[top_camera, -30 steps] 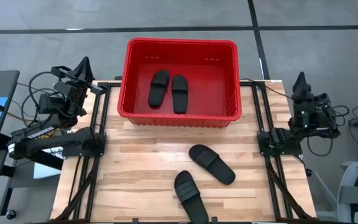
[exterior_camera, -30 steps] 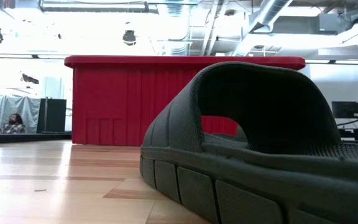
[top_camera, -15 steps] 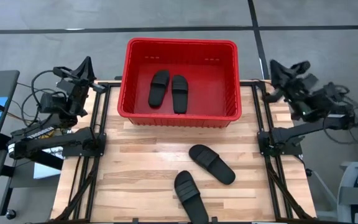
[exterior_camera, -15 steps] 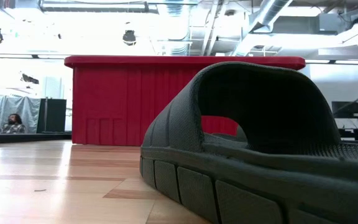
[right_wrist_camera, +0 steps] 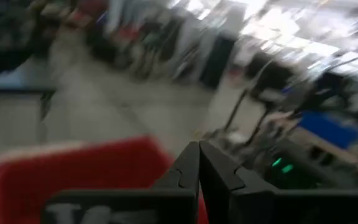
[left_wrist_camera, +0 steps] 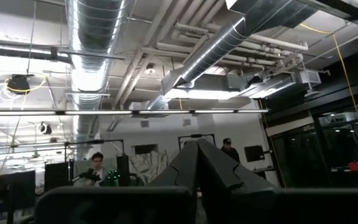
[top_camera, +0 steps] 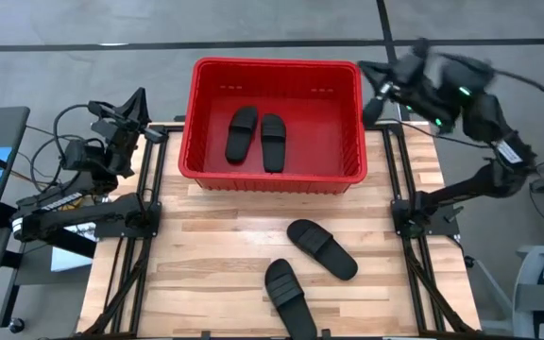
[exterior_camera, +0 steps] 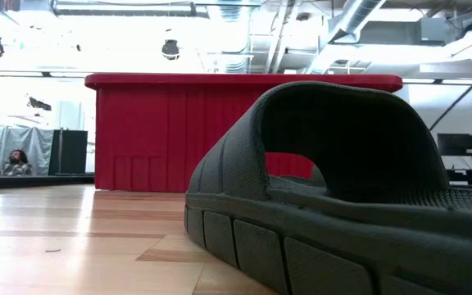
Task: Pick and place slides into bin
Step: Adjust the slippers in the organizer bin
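Overhead, the red bin (top_camera: pixel 274 123) sits at the far edge of the wooden surface (top_camera: pixel 215 255), and two black slides (top_camera: pixel 257 136) lie side by side on its floor, soles down and roughly parallel. Two more slides rest on the bare wood nearer the front: one (top_camera: pixel 322 249) lies at a slant just in front of the bin, the other (top_camera: pixel 289 295) sits near it at the front edge, partly cut off by the frame. From table height, that front slide (exterior_camera: pixel 342 197) fills the foreground with its wide strap arching up, and the bin's ribbed red wall (exterior_camera: pixel 162 135) stands behind it.

The right arm's fingers (top_camera: pixel 378 87) are raised just beside the bin's far right corner, outside the rim; the right wrist view shows the two dark fingers (right_wrist_camera: pixel 194 163) pressed together with nothing between them. The left arm's fingers (top_camera: pixel 132 106) wait off the left edge of the surface, likewise closed and empty, tips (left_wrist_camera: pixel 194 158) meeting and pointed up toward the ceiling ducts.
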